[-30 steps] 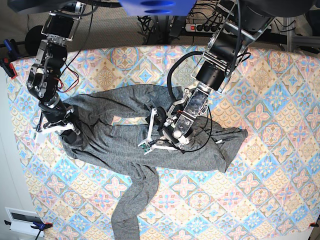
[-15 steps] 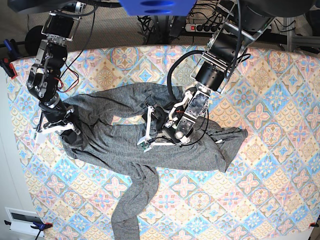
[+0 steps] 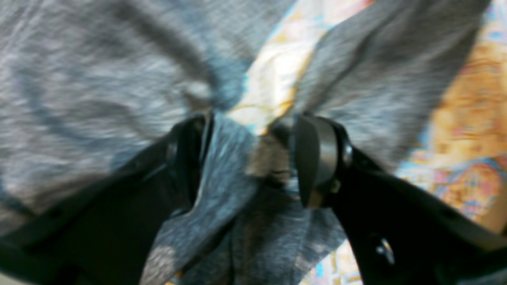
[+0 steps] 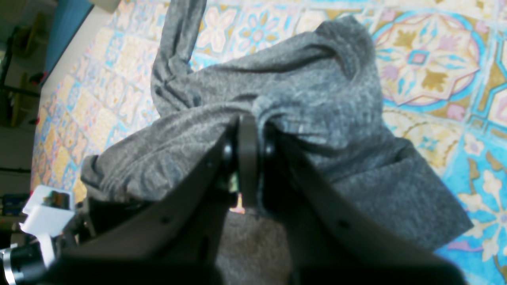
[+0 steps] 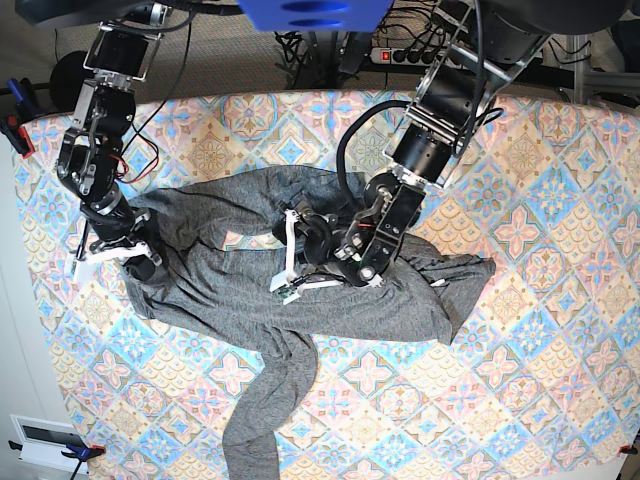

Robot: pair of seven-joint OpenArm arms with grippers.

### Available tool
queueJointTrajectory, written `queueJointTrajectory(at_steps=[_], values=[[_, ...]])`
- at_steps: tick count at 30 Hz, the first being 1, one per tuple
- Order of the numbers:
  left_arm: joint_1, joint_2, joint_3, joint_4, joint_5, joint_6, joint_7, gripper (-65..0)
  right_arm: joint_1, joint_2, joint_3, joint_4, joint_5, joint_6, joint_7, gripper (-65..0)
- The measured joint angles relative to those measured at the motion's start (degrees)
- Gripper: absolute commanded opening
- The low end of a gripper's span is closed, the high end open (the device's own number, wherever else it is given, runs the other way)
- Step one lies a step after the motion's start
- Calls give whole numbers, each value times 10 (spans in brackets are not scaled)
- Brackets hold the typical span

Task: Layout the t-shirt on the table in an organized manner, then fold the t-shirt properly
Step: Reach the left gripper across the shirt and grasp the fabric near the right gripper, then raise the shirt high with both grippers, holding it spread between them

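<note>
Across table [image 5: 560,330], t-shirt [image 5: 400,300] seemingly lengthwise left-right.

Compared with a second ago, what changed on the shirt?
The left end effector, open, slid along the t-shirt toward the right end effector's side. The right end effector stayed shut on the t-shirt's edge; the garment's layout on the table is unchanged.

Blurred left wrist view, even daylight

beyond the far edge we see grey carpeted floor [image 5: 260,60], a white power strip [image 5: 400,55] with tangled black cables [image 5: 310,45], and a blue object [image 5: 300,12] overhead. a pale floor strip [image 5: 15,330] runs along the near-left side.
</note>
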Motion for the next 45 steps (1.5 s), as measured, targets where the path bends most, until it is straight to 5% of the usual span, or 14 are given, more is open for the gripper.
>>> queueJointTrajectory(at_steps=[15, 30, 34, 40, 45], values=[[-3, -39, 99, 7, -15, 1, -20, -292, 0, 0, 0, 0, 0, 0, 0, -650], [-10, -41, 173, 13, 5, 11, -13, -299, 2, 0, 1, -14, 1, 0, 1, -650], [-21, -59, 242, 20, -4, 17, -16, -379, 3, 0, 2, -23, -2, 0, 2, -650], [-25, -86, 274, 26, -10, 13, -38, -628, 5, -1, 2, -28, 0, 0, 2, -650], [-23, -116, 275, 36, -2, 12, -76, -650, 4, -2, 2, -45, 0, 0, 2, -650]])
